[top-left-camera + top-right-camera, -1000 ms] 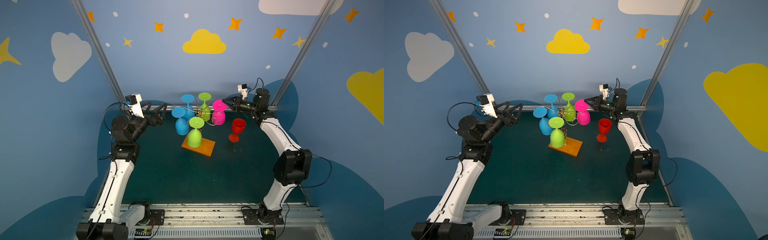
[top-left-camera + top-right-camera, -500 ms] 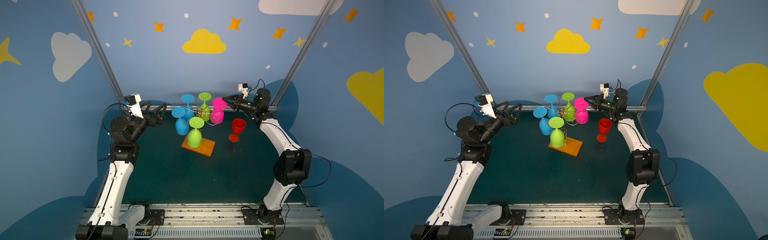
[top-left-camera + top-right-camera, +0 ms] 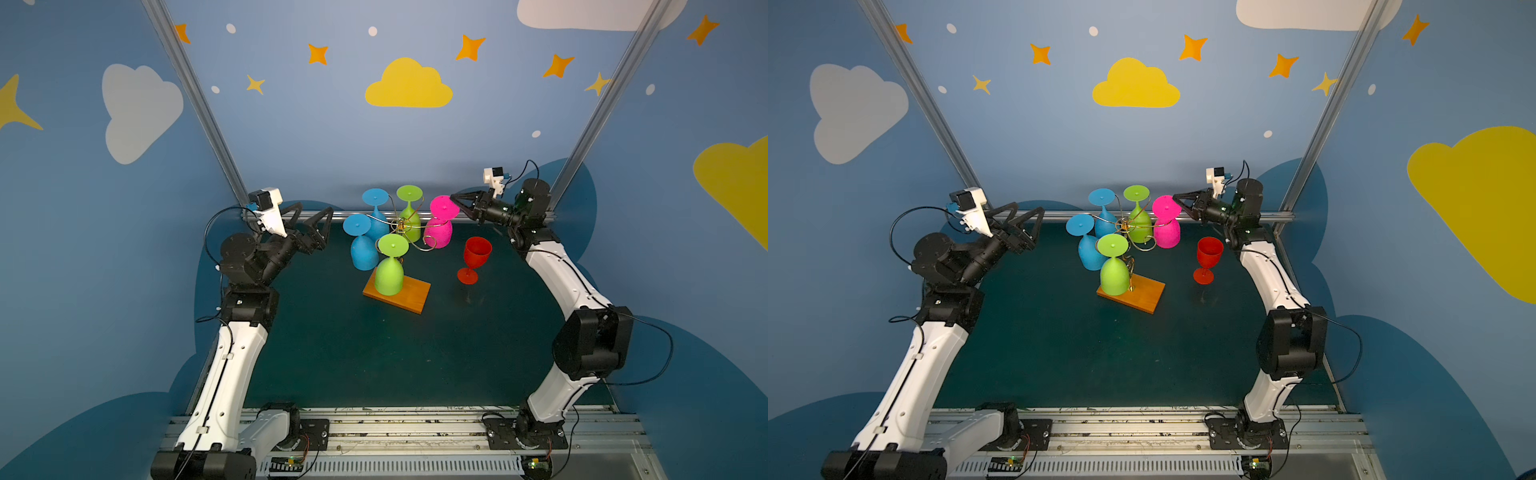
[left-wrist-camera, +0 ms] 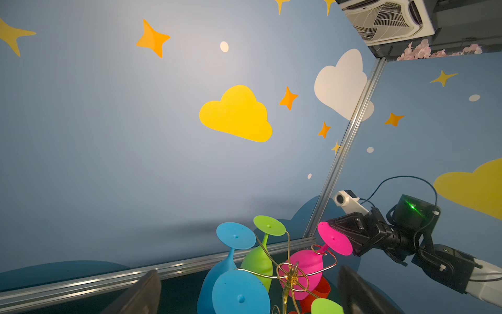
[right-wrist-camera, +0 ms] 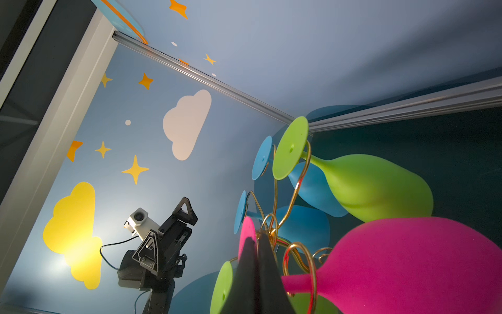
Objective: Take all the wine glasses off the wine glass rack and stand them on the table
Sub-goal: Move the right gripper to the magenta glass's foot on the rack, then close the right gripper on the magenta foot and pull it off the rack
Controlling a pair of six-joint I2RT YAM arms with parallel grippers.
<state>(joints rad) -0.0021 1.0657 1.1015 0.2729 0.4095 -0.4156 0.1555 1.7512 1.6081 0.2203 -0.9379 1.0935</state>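
The wine glass rack (image 3: 409, 297) (image 3: 1144, 297) is a gold wire stand on an orange wooden base at the table's middle. A pink wine glass (image 3: 438, 235) (image 3: 1167, 235) (image 4: 304, 263) (image 5: 407, 261) hangs upside down on its right arm, stem in a wire loop. My right gripper (image 3: 454, 198) (image 3: 1177, 197) (image 4: 330, 223) (image 5: 256, 244) is shut on the rim of the pink glass's foot. My left gripper (image 3: 314, 216) (image 3: 1027, 212) (image 4: 248, 296) hangs open to the left of the rack, nothing between its fingers.
Two blue glasses (image 3: 363, 249) and two green glasses (image 3: 389, 270) also hang upside down on the rack. A red glass (image 3: 476, 253) (image 3: 1208, 253) stands upright on the dark mat right of the rack, below my right forearm. Blue walls close in behind.
My right gripper has drawn slightly to the right, and the pink glass's foot has gone with it, tilting the glass a little. The left arm has barely shifted.
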